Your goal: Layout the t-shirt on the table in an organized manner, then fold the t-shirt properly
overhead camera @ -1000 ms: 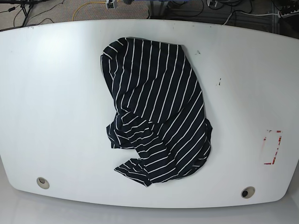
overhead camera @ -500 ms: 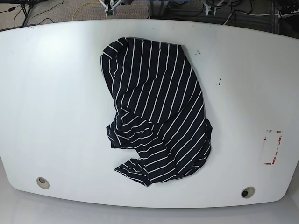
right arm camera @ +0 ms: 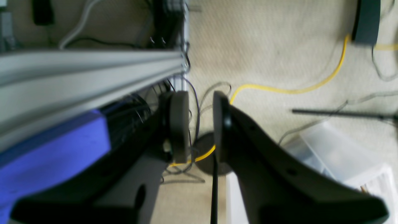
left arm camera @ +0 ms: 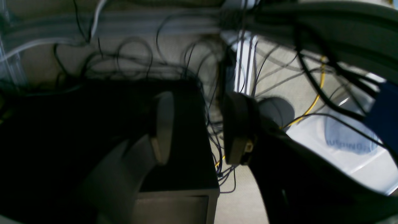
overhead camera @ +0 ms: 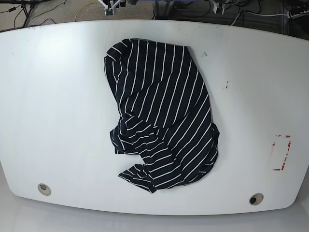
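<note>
Across the white bench [overhead camera: 58,96] the t-shirt [overhead camera: 161,116] lies crumpled at centre, untouched; laying it out has not begun. Next, both arms must reach in and spread its bunched lower folds. Left gripper [left arm camera: 199,127] and right gripper [right arm camera: 200,124] hang over cabled floor, jaws spread, empty. A tape rectangle [overhead camera: 281,152] sits well clear.

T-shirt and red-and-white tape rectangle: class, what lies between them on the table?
In the base view, only bare white table lies between the t-shirt and the tape rectangle.
</note>
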Motion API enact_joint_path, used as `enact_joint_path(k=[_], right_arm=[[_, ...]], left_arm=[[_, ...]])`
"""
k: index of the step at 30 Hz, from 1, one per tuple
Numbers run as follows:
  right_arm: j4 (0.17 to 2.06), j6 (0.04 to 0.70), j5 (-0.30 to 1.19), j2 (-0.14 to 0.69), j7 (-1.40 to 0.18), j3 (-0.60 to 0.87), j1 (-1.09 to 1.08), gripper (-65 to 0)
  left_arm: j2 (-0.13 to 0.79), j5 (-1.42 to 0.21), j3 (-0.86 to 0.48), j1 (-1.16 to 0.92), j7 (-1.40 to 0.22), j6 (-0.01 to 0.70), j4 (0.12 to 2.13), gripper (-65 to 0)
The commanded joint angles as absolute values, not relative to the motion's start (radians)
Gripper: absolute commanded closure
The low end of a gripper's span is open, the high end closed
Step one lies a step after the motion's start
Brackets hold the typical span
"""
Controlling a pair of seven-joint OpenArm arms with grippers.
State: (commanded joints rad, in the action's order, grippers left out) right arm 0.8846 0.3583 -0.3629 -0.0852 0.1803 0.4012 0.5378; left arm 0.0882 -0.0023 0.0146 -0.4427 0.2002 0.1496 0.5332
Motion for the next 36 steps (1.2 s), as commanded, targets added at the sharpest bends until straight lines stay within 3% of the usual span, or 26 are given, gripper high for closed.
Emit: enact_joint_path(k=[10, 13, 24, 30, 36], right_arm=[[1.079, 0.363, -0.361, -0.114, 0.179, 0.4, 0.679, -13.0], [1.135, 0.398, -0.357, -0.116, 0.179, 0.4, 0.72, -13.0], [1.365, 0.437, -0.205, -0.107, 0.108, 0.398, 0.906, -13.0], [1.497, 0.533, -0.159, -0.107, 0.094, 0.398, 0.993, -13.0], [1.659, 0.549, -0.122, -0.107, 0.093, 0.369, 1.086, -13.0]], left_arm=[[0.114, -0.002, 0.013, -0.627, 0.197, 0.15, 0.825, -24.2], [0.125, -0.002, 0.001, -0.69, 0.197, 0.15, 0.915, -24.2], [0.151, -0.004, -0.111, -0.924, 0.2, 0.15, 1.234, -24.2], [0.151, -0.005, -0.156, -0.998, 0.202, 0.15, 1.359, -24.2], [0.15, -0.088, -0.213, -1.081, 0.2, 0.151, 1.492, -24.2]])
